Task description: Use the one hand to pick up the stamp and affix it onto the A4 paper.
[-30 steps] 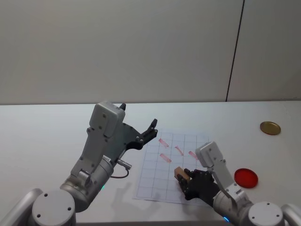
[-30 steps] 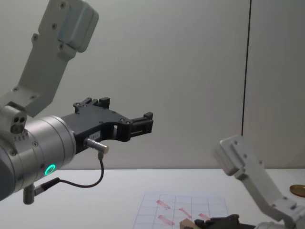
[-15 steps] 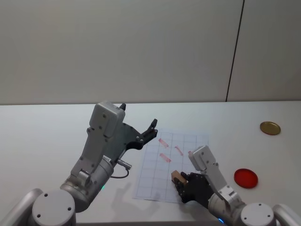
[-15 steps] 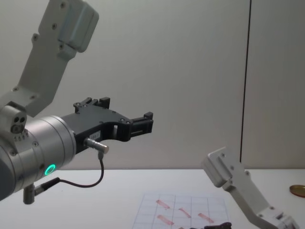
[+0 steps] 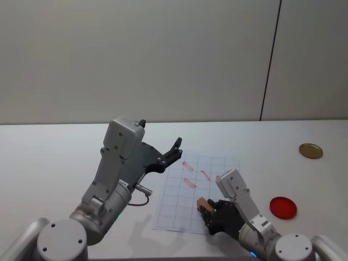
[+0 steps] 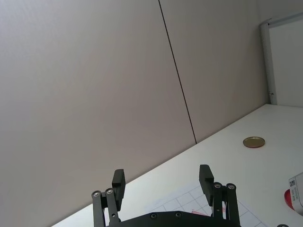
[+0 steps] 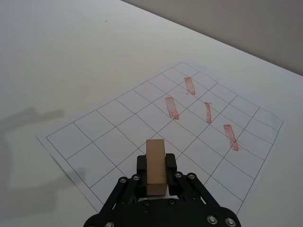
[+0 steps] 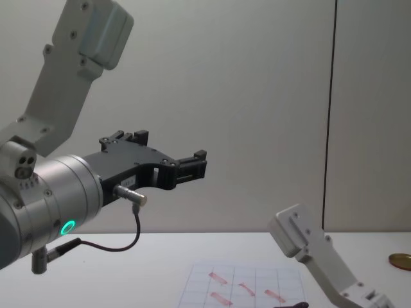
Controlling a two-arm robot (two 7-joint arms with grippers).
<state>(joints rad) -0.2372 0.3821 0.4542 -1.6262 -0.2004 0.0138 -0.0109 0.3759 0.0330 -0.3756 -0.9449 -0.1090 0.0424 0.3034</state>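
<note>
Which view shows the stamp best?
Right wrist view: the stamp is large and centred, clamped between the right gripper's fingers, with the paper beyond it. In the head view the stamp is just a small tan block at the gripper's tip, over the paper's near edge.

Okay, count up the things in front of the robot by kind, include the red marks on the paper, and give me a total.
Wooden stamp, held in the right claw: 1
Gridded paper sheet: 1
Round discs: 2, a gold disc and a red disc
Red stamped marks: 4
Total: 8
</note>
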